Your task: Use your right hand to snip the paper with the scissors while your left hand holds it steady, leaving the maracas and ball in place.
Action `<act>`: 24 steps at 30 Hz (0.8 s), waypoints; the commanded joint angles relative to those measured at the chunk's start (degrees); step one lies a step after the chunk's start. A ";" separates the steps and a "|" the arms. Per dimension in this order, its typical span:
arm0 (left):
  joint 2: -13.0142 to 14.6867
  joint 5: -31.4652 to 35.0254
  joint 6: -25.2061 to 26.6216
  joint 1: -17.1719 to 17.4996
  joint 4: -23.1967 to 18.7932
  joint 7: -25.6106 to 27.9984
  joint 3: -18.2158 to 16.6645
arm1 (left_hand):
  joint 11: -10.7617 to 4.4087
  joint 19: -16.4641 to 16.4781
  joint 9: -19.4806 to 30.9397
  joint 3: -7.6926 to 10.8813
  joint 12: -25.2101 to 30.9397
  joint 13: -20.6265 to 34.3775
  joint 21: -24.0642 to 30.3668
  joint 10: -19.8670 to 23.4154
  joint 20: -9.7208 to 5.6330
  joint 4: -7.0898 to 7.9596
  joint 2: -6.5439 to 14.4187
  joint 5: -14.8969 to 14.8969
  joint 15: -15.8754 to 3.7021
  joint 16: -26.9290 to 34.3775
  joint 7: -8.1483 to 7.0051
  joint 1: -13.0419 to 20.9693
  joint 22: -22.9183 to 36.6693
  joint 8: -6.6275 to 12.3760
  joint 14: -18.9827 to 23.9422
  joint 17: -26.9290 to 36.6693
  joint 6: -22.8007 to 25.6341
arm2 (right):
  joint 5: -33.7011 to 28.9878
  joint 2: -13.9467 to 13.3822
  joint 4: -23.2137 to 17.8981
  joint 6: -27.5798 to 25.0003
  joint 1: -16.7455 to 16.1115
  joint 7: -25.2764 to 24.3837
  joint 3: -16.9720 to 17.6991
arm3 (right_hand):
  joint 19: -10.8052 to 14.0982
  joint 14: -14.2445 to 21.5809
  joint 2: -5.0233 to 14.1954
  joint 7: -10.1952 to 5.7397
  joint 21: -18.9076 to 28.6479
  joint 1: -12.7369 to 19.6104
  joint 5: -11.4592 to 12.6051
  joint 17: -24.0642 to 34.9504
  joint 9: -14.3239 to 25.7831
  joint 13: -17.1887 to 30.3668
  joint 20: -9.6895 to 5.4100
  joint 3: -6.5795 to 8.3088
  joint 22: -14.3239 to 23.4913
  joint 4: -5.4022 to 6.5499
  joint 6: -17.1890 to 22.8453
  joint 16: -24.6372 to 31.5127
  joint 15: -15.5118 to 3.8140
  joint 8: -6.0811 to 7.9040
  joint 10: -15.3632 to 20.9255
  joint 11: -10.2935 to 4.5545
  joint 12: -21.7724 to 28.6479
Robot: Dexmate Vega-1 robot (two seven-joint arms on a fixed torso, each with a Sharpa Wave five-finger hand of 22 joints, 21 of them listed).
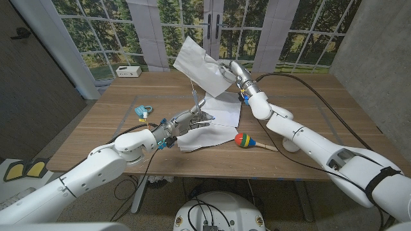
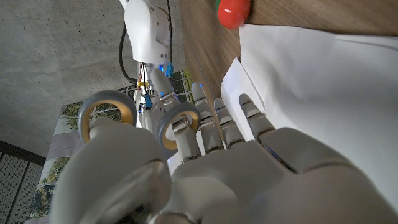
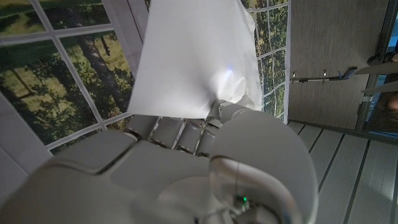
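My left hand (image 1: 183,122) grips grey scissors (image 1: 194,102), blades pointing up over the table's middle. In the left wrist view its fingers (image 2: 217,127) pass through the yellow-lined scissor loops (image 2: 179,123). My right hand (image 1: 232,72) is raised at the back and pinches a white sheet of paper (image 1: 196,63) by its lower edge, well above the table. The right wrist view has that paper (image 3: 193,56) standing above my right hand (image 3: 186,168). The scissor tips sit at the middle of the sheet's lower left edge. A striped, many-coloured maraca (image 1: 244,140) lies to the right of my left hand.
More white sheets (image 1: 221,115) lie on the wooden table (image 1: 308,102) under and beside my left hand. A small blue and yellow object (image 1: 142,111) sits at the left. A white box (image 1: 128,71) stands at the far left edge. The maraca's red end (image 2: 233,11) borders the sheets (image 2: 323,74).
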 commanded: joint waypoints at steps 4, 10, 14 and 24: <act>-0.11 0.57 -0.31 -0.34 0.15 -0.34 0.21 | -7.92 0.45 0.30 -0.08 -0.22 0.18 -0.19 8.18 0.01 0.33 0.34 0.18 -2.74 -0.16 0.54 0.19 0.09 0.37 0.48 0.01 -0.48 | -10.38 -2.74 -6.13 -6.49 -0.96 -7.45 -1.59 | -0.25 0.06 -0.14 0.09 1.03 -0.18 0.24 0.88 0.06 0.79 -6.19 0.33 0.14 0.02 0.55 0.37 -3.82 -0.42 0.24 -0.15 0.67; 0.37 3.28 -0.60 0.08 -0.97 2.06 0.06 | -7.91 0.49 0.25 -0.07 -0.25 0.19 -0.18 8.14 0.01 0.35 0.39 0.18 -2.82 -0.16 0.57 0.19 0.09 0.32 0.49 0.01 -0.45 | -14.91 -3.54 -7.26 -9.48 -0.70 -9.54 -2.70 | -0.11 0.32 -0.16 -0.07 1.79 -0.19 0.26 1.67 0.08 1.46 -6.33 0.38 0.08 -0.02 0.83 0.50 -3.84 -0.61 0.13 -0.29 1.10; 0.58 3.59 0.15 0.00 -1.43 2.81 -0.04 | -7.94 0.46 0.22 -0.10 -0.27 0.22 -0.20 8.10 0.08 0.34 0.32 0.17 -2.76 -0.17 0.64 0.20 0.09 0.28 0.49 0.00 -0.46 | -18.26 -3.88 -7.36 -11.61 -0.19 -11.10 -3.78 | 0.08 1.08 -0.18 -0.13 2.40 -0.15 0.27 2.41 0.14 1.93 -6.39 0.35 0.08 -0.11 0.74 0.97 -3.87 -0.81 -0.36 -0.58 1.21; 0.89 3.55 0.67 0.03 -1.61 2.83 -0.28 | -7.63 0.58 0.18 -0.24 -0.17 0.28 -0.16 8.36 0.17 0.41 0.09 0.12 -2.58 -0.10 0.72 -0.01 0.10 0.17 0.68 0.00 -0.52 | -25.51 -4.79 -9.58 -18.01 0.60 -13.42 -5.99 | -0.29 1.18 -0.33 -0.43 3.28 -0.17 0.31 3.60 0.56 2.72 -6.46 0.35 0.03 -0.21 1.01 1.15 -3.82 -0.85 -0.49 -0.76 1.64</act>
